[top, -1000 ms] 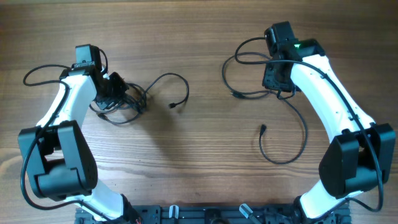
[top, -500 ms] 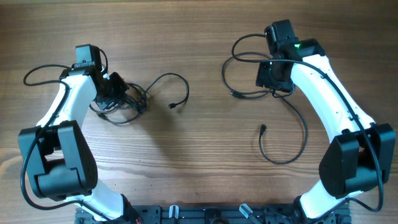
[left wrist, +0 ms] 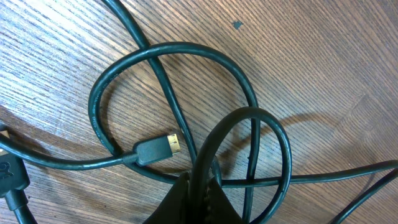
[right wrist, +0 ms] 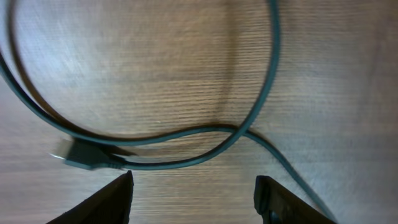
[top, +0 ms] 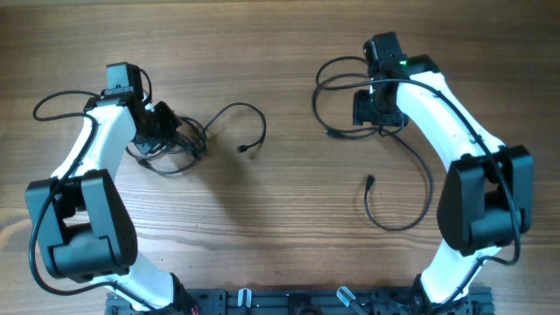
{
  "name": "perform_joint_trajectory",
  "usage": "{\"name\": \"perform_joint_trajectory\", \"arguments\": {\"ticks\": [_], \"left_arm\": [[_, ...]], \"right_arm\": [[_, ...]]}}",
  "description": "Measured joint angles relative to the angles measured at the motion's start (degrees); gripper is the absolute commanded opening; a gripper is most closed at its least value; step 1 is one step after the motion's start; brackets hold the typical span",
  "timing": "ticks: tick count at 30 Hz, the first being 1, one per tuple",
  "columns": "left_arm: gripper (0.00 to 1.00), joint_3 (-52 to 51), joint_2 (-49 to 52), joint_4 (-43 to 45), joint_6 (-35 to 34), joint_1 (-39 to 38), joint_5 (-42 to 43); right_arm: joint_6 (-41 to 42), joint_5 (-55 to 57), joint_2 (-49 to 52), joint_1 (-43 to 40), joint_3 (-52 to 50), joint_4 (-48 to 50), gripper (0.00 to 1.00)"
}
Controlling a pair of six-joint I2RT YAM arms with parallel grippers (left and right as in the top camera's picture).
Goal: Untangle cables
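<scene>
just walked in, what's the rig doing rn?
Two arms are working on black cables on a wooden table. The left gripper is shut on a loop of the cable tangle on the left side; a gold-tipped plug lies loose beside that loop. The right gripper is open and hovers over the right-hand cable, near its end plug, holding nothing.
</scene>
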Motion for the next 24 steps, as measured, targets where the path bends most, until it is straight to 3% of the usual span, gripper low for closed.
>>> {"name": "perform_joint_trajectory", "arguments": {"ticks": [11, 12, 19, 24], "left_arm": [[0.11, 0.0, 0.0, 0.0, 0.0, 0.0, 0.0], [0.11, 0.0, 0.0, 0.0, 0.0, 0.0, 0.0], [0.11, 0.0, 0.0, 0.0, 0.0, 0.0, 0.0], [0.12, 0.0, 0.0, 0.0, 0.0, 0.0, 0.0]], "right_arm": [[-33.81, -3.85, 3.23, 0.0, 0.0, 1.07, 0.74], [-40.19, -5.11, 3.34, 0.0, 0.0, 1.51, 0.74], [-53.11, -5.7, 5.46, 0.0, 0.0, 2.05, 0.74], [-57.53, -5.75, 8.81, 0.0, 0.0, 3.87, 0.74]]}}
